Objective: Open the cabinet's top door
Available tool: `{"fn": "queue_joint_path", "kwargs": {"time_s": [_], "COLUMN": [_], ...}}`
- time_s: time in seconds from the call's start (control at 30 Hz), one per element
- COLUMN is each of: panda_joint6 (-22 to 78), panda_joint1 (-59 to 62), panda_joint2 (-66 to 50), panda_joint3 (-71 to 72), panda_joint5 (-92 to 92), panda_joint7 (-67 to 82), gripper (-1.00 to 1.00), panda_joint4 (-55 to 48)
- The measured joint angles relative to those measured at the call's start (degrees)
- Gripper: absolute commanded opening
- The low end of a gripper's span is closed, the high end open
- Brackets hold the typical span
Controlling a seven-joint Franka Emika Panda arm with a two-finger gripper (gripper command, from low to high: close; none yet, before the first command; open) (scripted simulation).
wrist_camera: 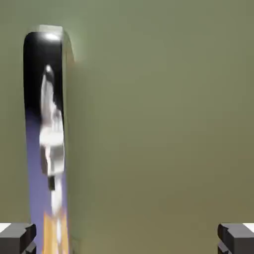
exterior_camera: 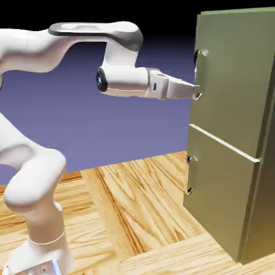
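Blue-violet backdrop, wooden table (exterior_camera: pixel 139 198), and at the frame's right stands the cabinet (exterior_camera: pixel 236 161). Level at the top door (exterior_camera: pixel 236 80), the gripper (exterior_camera: pixel 194 91) spreads wide and empty, tips by the handle (wrist_camera: pixel 47 139). It's the approach step; next, I'd say, centre the bar between the fingers (wrist_camera: pixel 17 237), then close.

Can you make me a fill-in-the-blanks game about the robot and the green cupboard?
1. The robot's hand reaches toward the ____ door of the cabinet.
2. The cabinet's front has ____ doors, each with a thin bar handle.
3. In the hand view, the shiny handle stands nearer the ____ fingertip.
4. The cabinet stands on a ____ table.

Missing words: top; two; left; wooden
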State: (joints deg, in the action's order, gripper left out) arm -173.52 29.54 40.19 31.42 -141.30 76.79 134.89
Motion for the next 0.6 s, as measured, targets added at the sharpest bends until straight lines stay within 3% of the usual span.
{"fn": "queue_joint_path", "kwargs": {"time_s": [0.33, 0.47, 0.5, 0.6], "panda_joint6": [0.1, 1.7, 1.8, 1.9], "panda_joint1": [4.7, 13.2, 13.7, 11.6], "panda_joint2": [1.2, -5.5, -5.9, -6.3], "panda_joint3": [4.9, 11.3, 11.7, 9.9], "panda_joint5": [-21.9, -24.5, -24.7, -24.7], "panda_joint7": [18.5, 21.5, 21.7, 22.7], "gripper": [0.0, 0.0, -1.0, -1.0], "panda_joint4": [-4.1, -10.8, -11.2, -10.8]}}
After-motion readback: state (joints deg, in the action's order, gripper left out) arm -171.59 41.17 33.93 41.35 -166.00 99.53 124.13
